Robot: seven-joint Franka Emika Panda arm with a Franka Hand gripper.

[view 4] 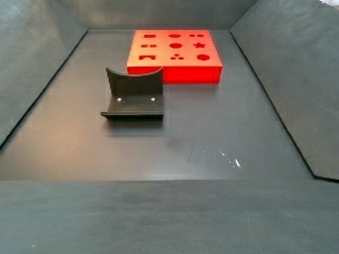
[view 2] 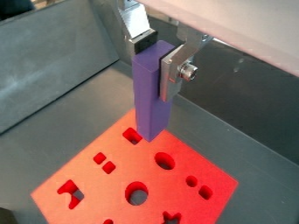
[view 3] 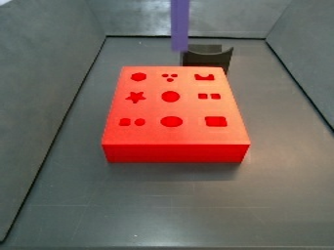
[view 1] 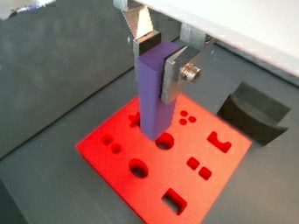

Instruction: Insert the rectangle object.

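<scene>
The rectangle object [view 1: 152, 96] is a slim purple-blue bar. It hangs upright, clamped near its upper end by my gripper [view 1: 160, 59], as both wrist views show [view 2: 158, 57]. The bar [view 2: 149, 96] hangs above the red block with shaped holes [view 1: 146, 192], also in the wrist view [view 2: 105, 184], with its lower end clear of the surface. In a side view the bar [view 3: 181, 24] hangs over the far edge of the block [view 3: 170, 109]; the gripper is out of frame there. A side view shows the block [view 4: 176, 72] but neither bar nor gripper.
A dark grey curved holder [view 3: 209, 54] stands on the floor just beyond the block, also in a side view [view 4: 133, 97] and a wrist view [view 1: 257, 112]. Dark grey sloping walls [view 3: 59, 107] enclose the floor on all sides.
</scene>
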